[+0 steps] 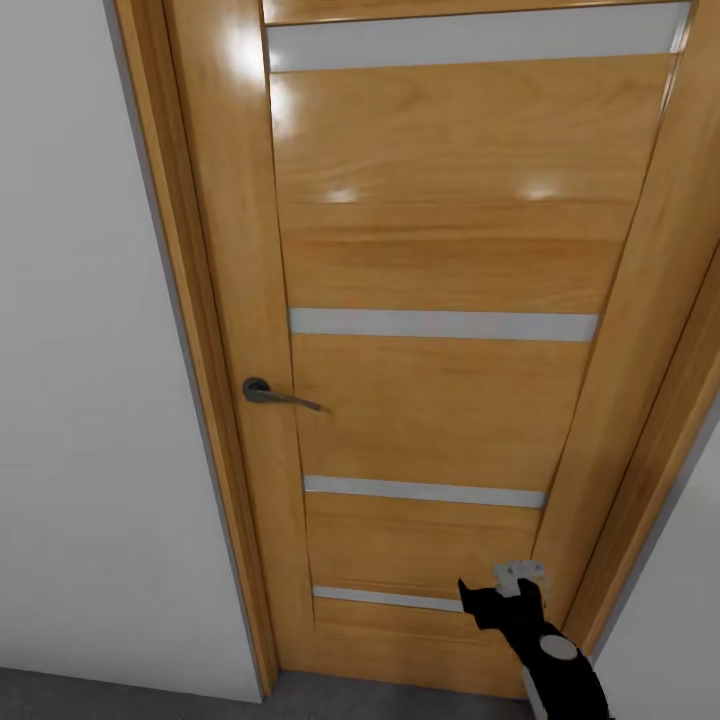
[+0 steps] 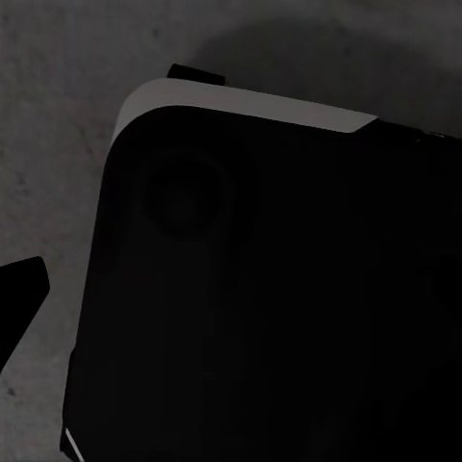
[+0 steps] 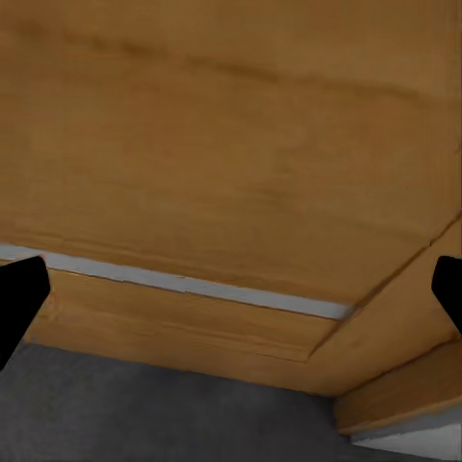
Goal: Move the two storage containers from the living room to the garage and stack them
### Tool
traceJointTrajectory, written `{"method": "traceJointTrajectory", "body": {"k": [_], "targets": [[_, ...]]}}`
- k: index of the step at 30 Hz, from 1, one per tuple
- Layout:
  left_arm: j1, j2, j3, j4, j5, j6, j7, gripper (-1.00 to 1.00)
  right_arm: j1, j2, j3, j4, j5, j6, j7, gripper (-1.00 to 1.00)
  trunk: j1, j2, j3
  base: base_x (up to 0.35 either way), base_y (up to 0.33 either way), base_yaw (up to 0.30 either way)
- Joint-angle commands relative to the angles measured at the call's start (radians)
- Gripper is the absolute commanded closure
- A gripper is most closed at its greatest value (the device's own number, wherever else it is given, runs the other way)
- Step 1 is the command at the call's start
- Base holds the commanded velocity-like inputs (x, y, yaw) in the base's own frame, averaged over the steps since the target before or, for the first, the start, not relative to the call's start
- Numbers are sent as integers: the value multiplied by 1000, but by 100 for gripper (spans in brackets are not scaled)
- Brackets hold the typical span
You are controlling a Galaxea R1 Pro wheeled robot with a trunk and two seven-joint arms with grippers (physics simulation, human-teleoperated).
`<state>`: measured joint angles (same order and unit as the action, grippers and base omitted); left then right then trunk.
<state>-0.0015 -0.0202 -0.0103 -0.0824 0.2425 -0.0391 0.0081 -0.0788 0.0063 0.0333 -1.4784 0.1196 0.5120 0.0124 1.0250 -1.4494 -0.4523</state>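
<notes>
Facing a closed wooden door (image 1: pixel 430 330) that fills the middle of the head view, with grey strips across its panels and a dark lever handle (image 1: pixel 280 394) at centre left. The right tool (image 1: pixel 505 590) is low at the bottom right of the frame, close up against the door's lowest panel near the right-hand frame (image 1: pixel 660 400); in the right wrist view its two dark fingertips (image 3: pixel 19 303) sit far apart at the picture's edges, so it's spread wide and holding nothing. The left tool, I cannot tell; the left wrist view gives one dark fingertip (image 2: pixel 21 289) over grey speckled floor (image 2: pixel 58 115) and a big black rounded body (image 2: pixel 269 289), likely the robot's own. No storage container here, in a tool or on the floor, so where they lie I can't say.

Risk, as I judge it: the arm is on the side far from the handle, so a push there may just shove a latched door, or jam fingers against the frame. Rolling forward now means a bump.
</notes>
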Motion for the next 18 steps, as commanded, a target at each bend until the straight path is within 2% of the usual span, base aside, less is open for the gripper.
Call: {"method": "traceJointTrajectory", "body": {"k": [1,5,7,10,12,15,18], "targets": [[0,0,-2,0,6,-2,1,-100,-34,1,26,-15,11,36,1,-100,0,-1,-1,0,0,0],[0,-1,-5,-1,2,-2,0,-100,-134,1,101,-33,12,153,-1,-100,0,-1,-1,0,0,0],[0,-2,-8,-2,1,-2,0,-100,-201,3,142,-39,12,244,-2,-100,0,-1,-1,0,0,0],[0,-2,-9,-2,0,-2,0,-100,-273,21,175,-41,12,321,-3,-100,0,-1,-1,0,0,0],[0,-2,-9,-2,0,-2,0,-100,-335,58,202,-43,12,390,-4,-100,0,-1,-1,0,0,0],[-1,-3,-10,-2,0,-2,0,-100,-378,102,216,-43,15,459,-5,-100,0,-1,-1,0,0,0],[-1,-3,-10,-2,0,-2,0,-100,-427,168,244,-43,46,535,-7,-100,0,-1,-1,0,0,0]]}}
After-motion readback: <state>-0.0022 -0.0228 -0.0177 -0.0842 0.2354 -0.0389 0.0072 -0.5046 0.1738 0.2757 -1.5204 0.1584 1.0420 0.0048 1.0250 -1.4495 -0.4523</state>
